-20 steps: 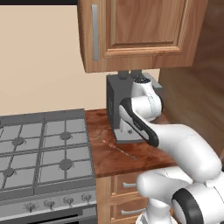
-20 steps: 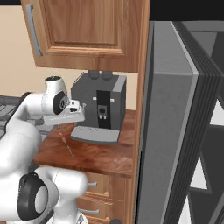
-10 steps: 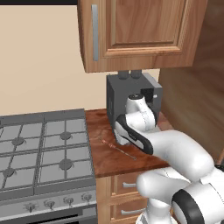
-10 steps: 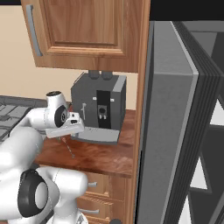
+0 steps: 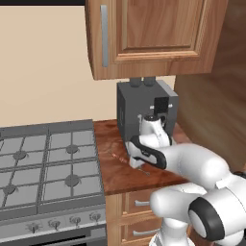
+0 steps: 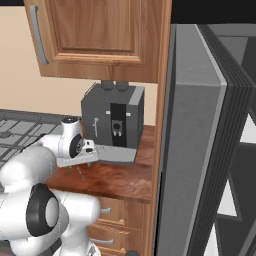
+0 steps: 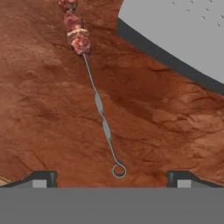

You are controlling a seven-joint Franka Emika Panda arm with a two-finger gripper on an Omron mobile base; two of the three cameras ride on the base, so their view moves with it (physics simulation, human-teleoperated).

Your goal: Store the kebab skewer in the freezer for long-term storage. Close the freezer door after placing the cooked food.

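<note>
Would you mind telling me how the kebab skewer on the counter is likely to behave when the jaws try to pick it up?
The kebab skewer is a thin metal rod lying flat on the counter, so the open jaws may struggle to get under it. Its meat chunks sit at one end, so held by the ring end it would probably tip. It looks stiff and light.

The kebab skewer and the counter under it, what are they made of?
The kebab skewer looks like thin grey metal, with a twisted shaft and a ring at its end. Its chunks look like browned meat. The counter looks like polished reddish-brown stone, mottled and veined, though it could be glossy wood.
</note>
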